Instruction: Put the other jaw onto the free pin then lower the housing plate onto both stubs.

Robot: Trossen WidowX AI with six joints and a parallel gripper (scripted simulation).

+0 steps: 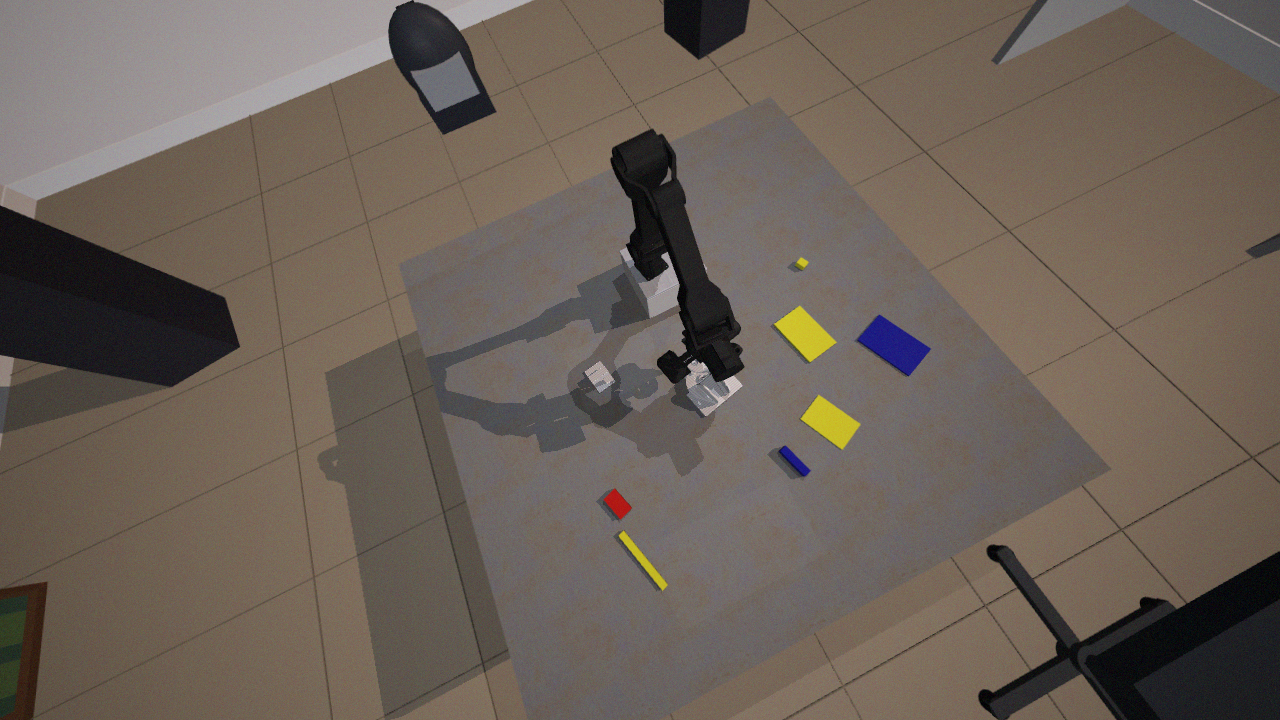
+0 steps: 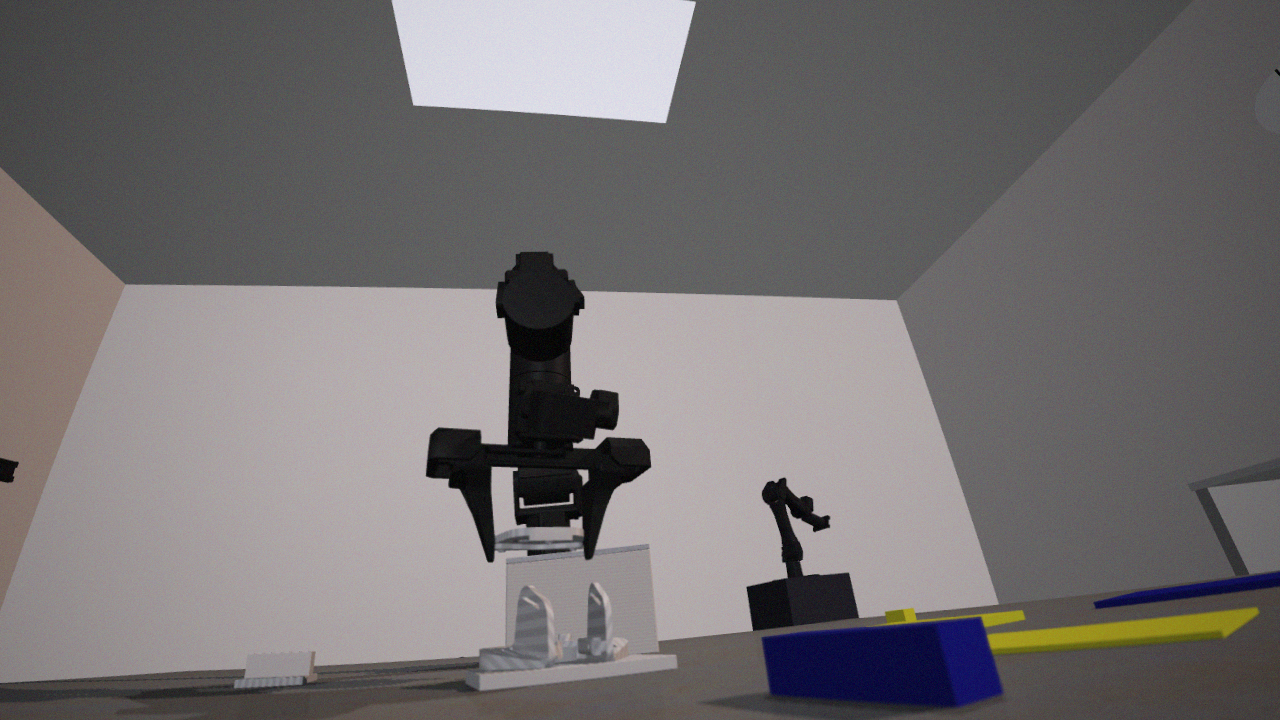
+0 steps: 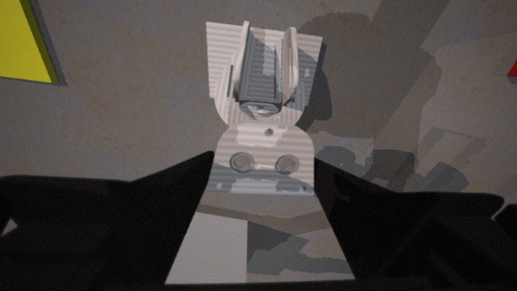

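My gripper (image 2: 539, 548) (image 3: 262, 158) is shut on the housing plate (image 2: 539, 534) (image 3: 262, 139), a thin whitish plate with two round holes. It holds the plate raised, roughly level, above the base and clear of it. The white base (image 1: 732, 387) (image 2: 626, 664) (image 3: 220, 44) lies flat on the grey surface. Two jaws stand upright on the base side by side: one jaw (image 2: 534, 626) (image 3: 241, 56) on the left and one jaw (image 2: 599, 622) (image 3: 292, 61) on the right. The pins, the stubs and the meshing of the teeth cannot be made out.
A small white block (image 1: 598, 377) (image 2: 280, 667) lies left of the base. To the right lie two yellow slabs (image 1: 805, 333) (image 1: 830, 421), a blue slab (image 1: 893, 344) and a blue bar (image 1: 793, 461) (image 2: 850, 662). A red block (image 1: 617, 504) and a yellow bar (image 1: 642, 560) lie farther forward.
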